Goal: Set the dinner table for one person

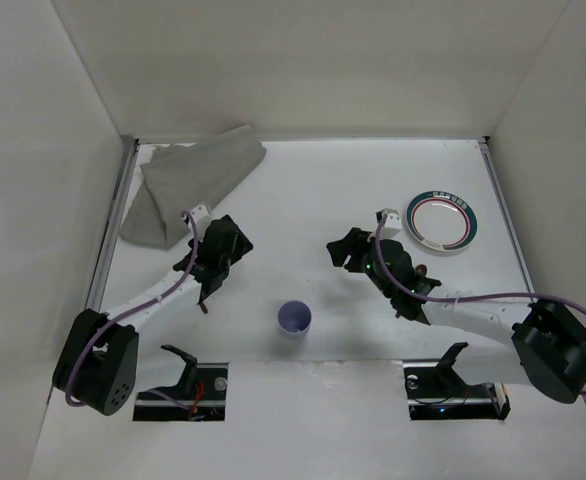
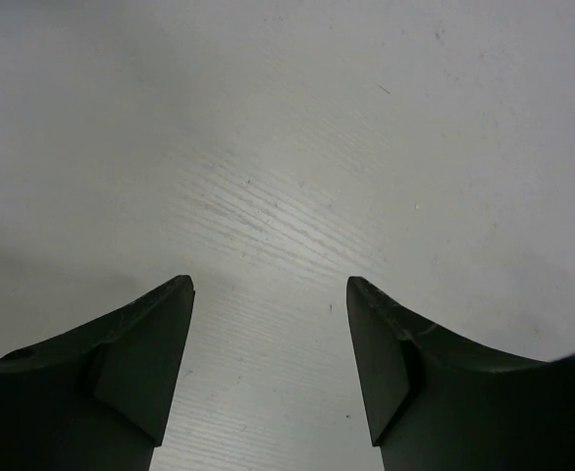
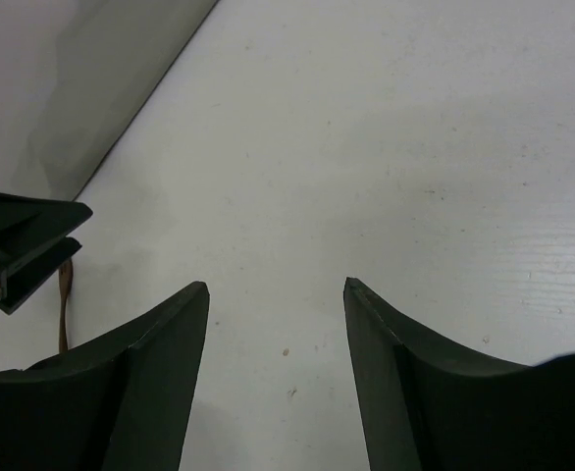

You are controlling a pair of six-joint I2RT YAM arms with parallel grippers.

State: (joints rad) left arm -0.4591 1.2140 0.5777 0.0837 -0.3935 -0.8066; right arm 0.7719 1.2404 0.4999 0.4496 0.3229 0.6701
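The dinner table (image 1: 313, 190) is a white tabletop; it fills the left wrist view (image 2: 287, 147) and the right wrist view (image 3: 386, 147). A crumpled grey cloth placemat (image 1: 188, 185) lies at the back left. A white plate with a green rim (image 1: 443, 220) sits at the right. A small purple cup (image 1: 294, 318) stands upright near the front middle. My left gripper (image 1: 240, 239) (image 2: 270, 285) is open and empty over bare table, just right of the placemat. My right gripper (image 1: 336, 252) (image 3: 276, 285) is open and empty, left of the plate.
Metal rails run along the left edge (image 1: 113, 240) and the right edge (image 1: 508, 210), with white walls beyond. A thin brown item (image 1: 203, 303) lies by the left arm and also shows in the right wrist view (image 3: 64, 304). Another small brown bit (image 1: 422, 270) lies beside the right arm.
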